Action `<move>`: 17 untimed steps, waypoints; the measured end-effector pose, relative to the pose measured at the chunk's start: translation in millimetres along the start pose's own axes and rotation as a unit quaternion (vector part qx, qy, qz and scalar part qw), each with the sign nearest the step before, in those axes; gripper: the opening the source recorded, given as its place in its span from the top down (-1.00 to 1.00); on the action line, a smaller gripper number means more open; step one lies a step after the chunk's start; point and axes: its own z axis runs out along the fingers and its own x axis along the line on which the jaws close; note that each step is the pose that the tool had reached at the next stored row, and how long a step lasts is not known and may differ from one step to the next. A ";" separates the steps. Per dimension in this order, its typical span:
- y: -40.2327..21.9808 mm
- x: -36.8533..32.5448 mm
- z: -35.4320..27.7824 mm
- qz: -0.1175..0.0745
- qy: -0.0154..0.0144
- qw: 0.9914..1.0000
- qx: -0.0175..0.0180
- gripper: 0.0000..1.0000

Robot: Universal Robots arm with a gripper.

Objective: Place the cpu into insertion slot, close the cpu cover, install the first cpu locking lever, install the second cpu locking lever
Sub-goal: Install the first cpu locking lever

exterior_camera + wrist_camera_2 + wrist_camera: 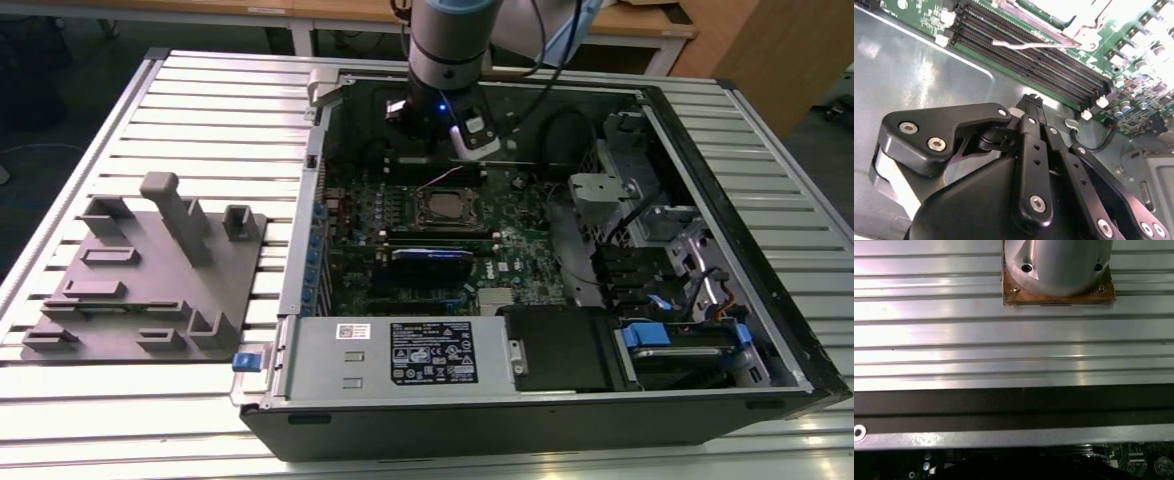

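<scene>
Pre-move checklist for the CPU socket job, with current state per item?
1. Chip seated in socket: cannot tell; the centre looks dark in the exterior view.
2. Cover lying flat: cannot tell.
3. Lever latched: not ok; it seems to stand free above the memory slots.
4. Gripper carrying nothing: ok; shut, with nothing seen in it.
5. Gripper clear of lever: ok; they are apart, with the gripper beside the memory slots.

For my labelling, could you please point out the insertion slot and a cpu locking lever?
insertion slot (443, 207), exterior view, its dark centre.
cpu locking lever (1034, 45), second wrist view, middle of its rod.
</scene>
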 end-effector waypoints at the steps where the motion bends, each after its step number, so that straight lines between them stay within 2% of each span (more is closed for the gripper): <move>1: -0.9 0.0 -0.3 0.000 0.000 1.000 0.001 0.79; 7: -6.4 -0.3 -0.9 0.002 -0.001 1.000 0.003 0.79; 12: -10.4 -0.5 2.1 0.007 -0.007 1.000 0.004 0.79; 14: -12.4 -0.5 3.6 0.008 -0.008 1.000 0.004 0.79; 17: -14.3 -0.6 4.3 0.008 -0.008 1.000 0.007 0.79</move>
